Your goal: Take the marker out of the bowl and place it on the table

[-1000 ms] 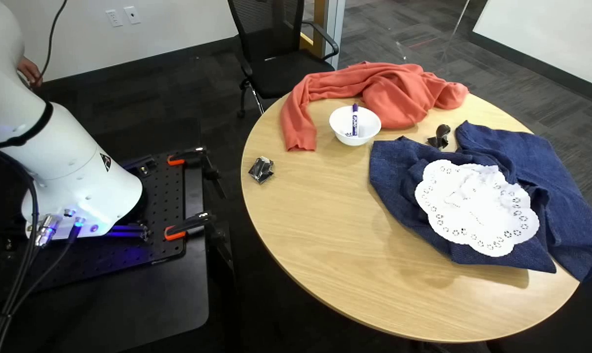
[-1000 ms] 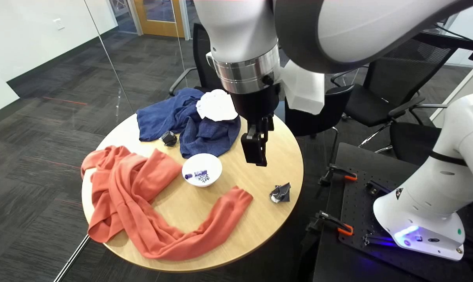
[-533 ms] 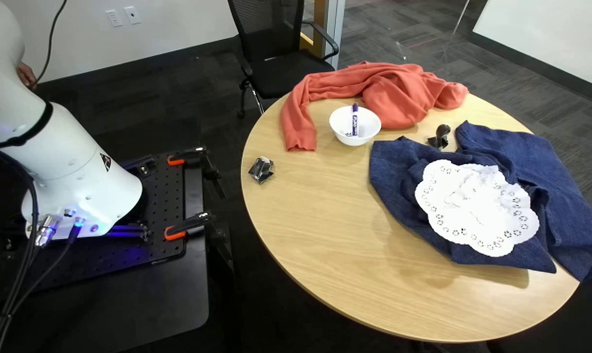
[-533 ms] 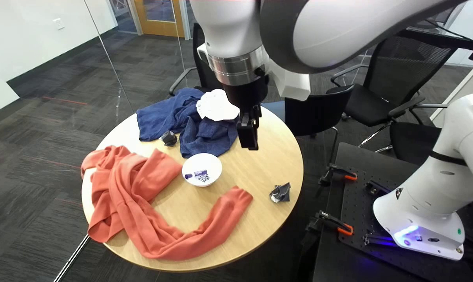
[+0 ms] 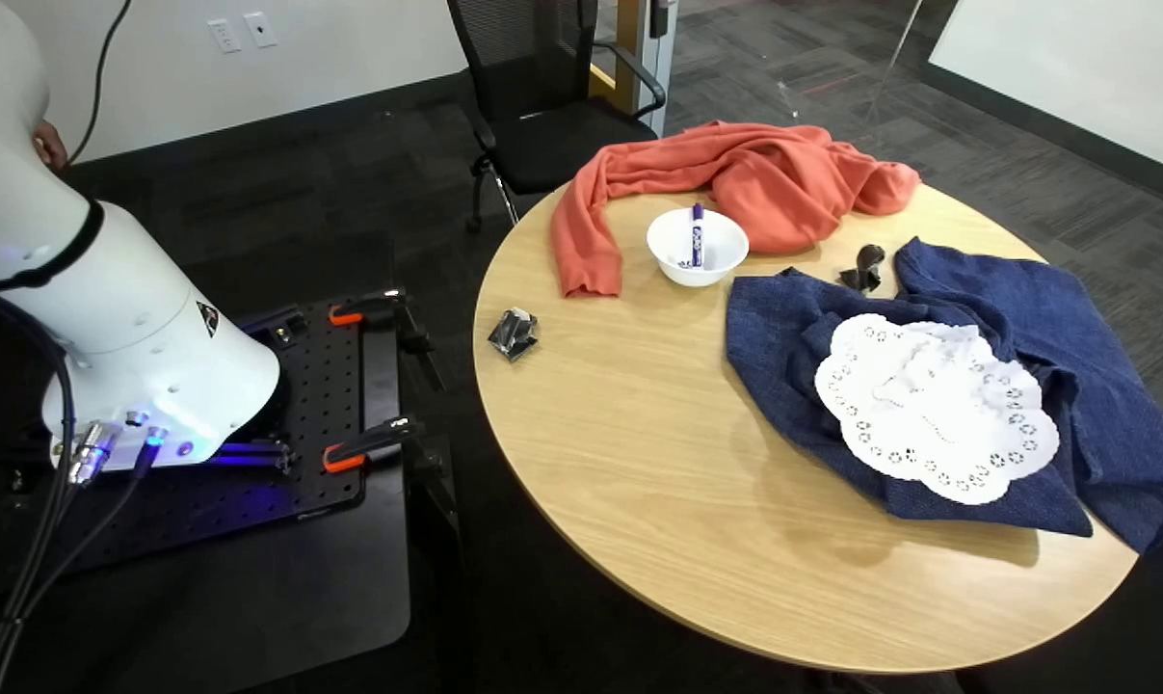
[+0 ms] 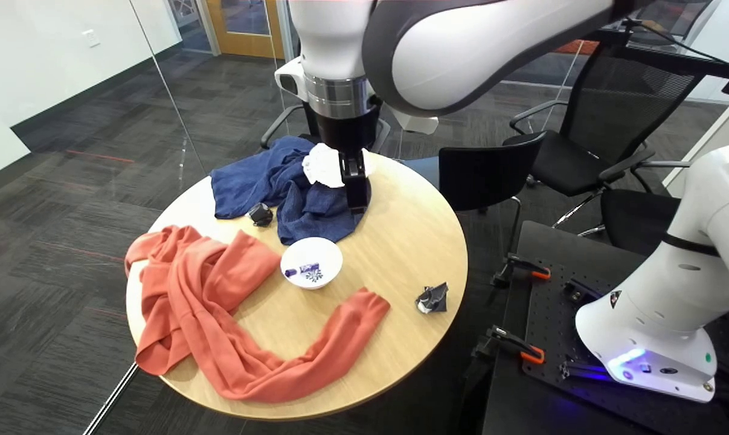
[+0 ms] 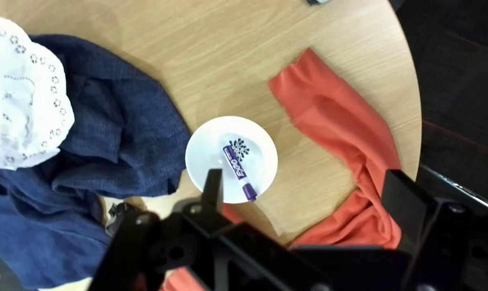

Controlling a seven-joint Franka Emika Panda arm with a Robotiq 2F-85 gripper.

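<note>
The purple and white marker lies in the white bowl, leaning with its cap end on the rim; the marker [image 5: 697,239] [image 6: 309,268] [image 7: 234,162] and bowl [image 5: 727,249] [image 6: 316,249] [image 7: 201,157] show in all views. The bowl stands on the round light wood table [image 5: 620,463] [image 6: 412,248] [image 7: 227,60]. My gripper [image 6: 356,202] [image 7: 304,178] is open and empty, above the table. In the wrist view its fingers are wide apart, with the bowl ahead of the left finger. In an exterior view only a small dark tip, probably the gripper's, shows at the top edge.
An orange-red cloth [image 5: 783,183] [image 6: 195,302] [image 7: 341,113] lies beside the bowl. A dark blue cloth [image 5: 783,328] [image 6: 316,211] [image 7: 134,133] with a white lace doily [image 5: 938,414] [image 7: 21,97] lies on its other side. Small black lumpy objects [image 5: 514,333] [image 6: 260,214] lie on the table.
In an exterior view my arm and open gripper have moved left and up in the picture, now in front of the blue cloth and doily. The marker and bowl have not moved.
</note>
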